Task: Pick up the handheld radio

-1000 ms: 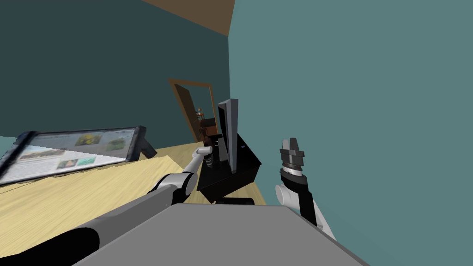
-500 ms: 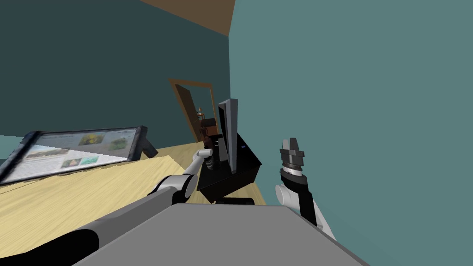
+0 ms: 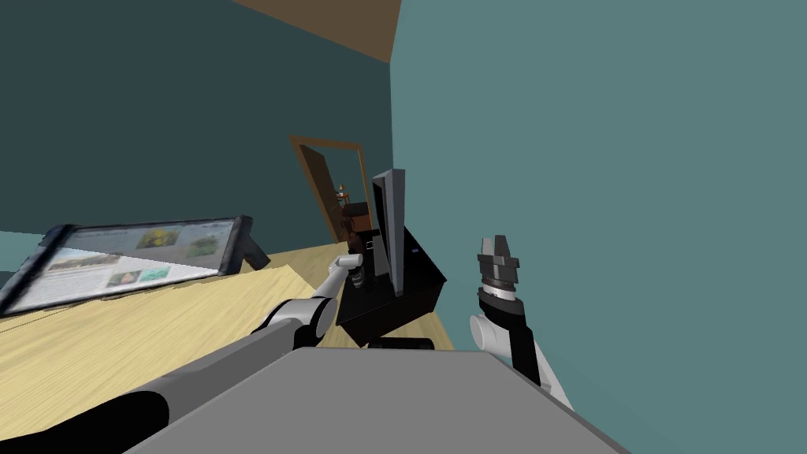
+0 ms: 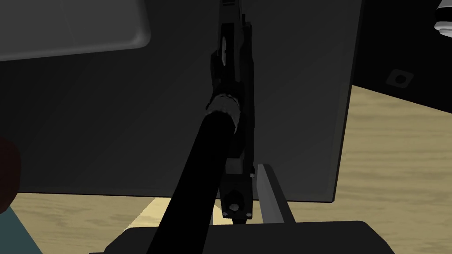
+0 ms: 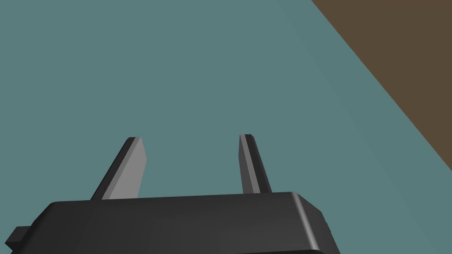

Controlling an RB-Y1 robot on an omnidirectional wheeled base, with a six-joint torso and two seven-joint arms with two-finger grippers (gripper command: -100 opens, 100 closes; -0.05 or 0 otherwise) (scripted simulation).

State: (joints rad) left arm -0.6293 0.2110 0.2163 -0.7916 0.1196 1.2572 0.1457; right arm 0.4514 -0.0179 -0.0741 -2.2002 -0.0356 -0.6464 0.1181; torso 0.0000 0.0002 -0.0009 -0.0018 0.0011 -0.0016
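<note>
- Left forearm has hardly moved vs. 1 s ago; its wrist still sits beside the black box (image 3: 410, 292). Right arm unchanged.
- Left claw (image 4: 238, 172): narrow, closed on the handheld radio (image 4: 231, 66). One finger (image 4: 270, 194) touches the radio's side; the other is hidden behind the antenna (image 4: 194, 176).
- Radio pos.: black, slim, close against a dark grey panel (image 4: 300, 110), above the light wood worktop (image 4: 388, 145). Whether it rests on anything: cannot tell.
- Antenna: thick, black, pointing back toward the claw body.
- Right claw (image 5: 190, 137): fingers wide apart, raised at the robot's right.
- Screen (image 3: 134, 256) w/ photos stands propped at the worktop's far left, well apart from the box.
</note>
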